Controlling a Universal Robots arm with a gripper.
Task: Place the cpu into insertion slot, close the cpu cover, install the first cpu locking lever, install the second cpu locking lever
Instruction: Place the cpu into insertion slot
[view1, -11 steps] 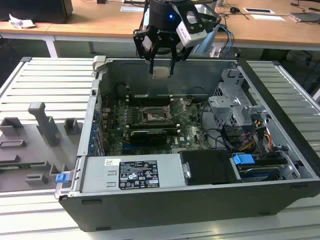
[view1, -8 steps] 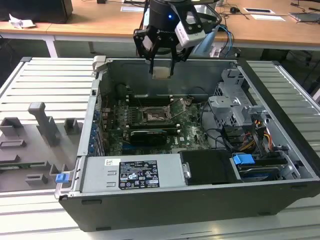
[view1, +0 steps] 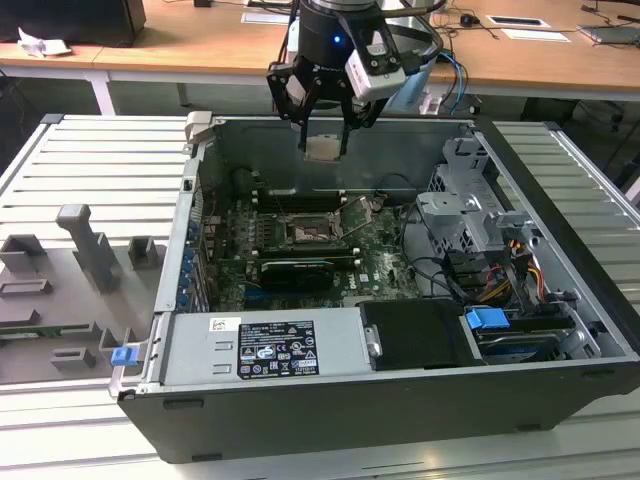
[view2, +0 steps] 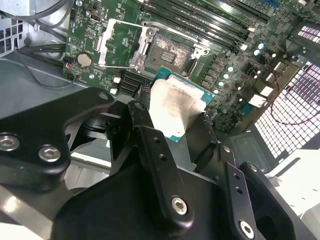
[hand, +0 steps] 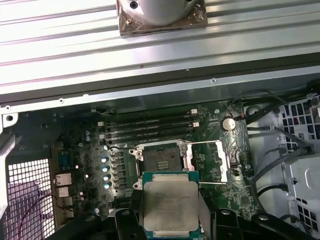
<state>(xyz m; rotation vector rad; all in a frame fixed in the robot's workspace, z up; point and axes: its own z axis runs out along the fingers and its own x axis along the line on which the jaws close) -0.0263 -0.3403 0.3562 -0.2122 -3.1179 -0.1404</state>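
Note:
My gripper (view1: 323, 150) hangs above the open computer case, shut on the cpu (view1: 323, 147), a pale silver square chip held flat between the black fingers (view2: 146, 131). In both wrist views the cpu (hand: 170, 202) hangs well above the insertion slot (hand: 161, 160), a dark square socket with a silver rim on the green board. The slot (view2: 172, 50) is bare and uncovered. The cpu cover (hand: 207, 160) is swung open, lying beside the slot. In the exterior view the slot (view1: 305, 232) lies well below the gripper, in the middle of the board.
Long black memory slots (hand: 147, 125) run beside the socket. A grey power supply (view1: 265, 345) and a drive cage (view1: 470, 225) with cables line the case (view1: 180, 225). Grey fixtures (view1: 85, 245) stand on the ribbed table at the exterior view's left.

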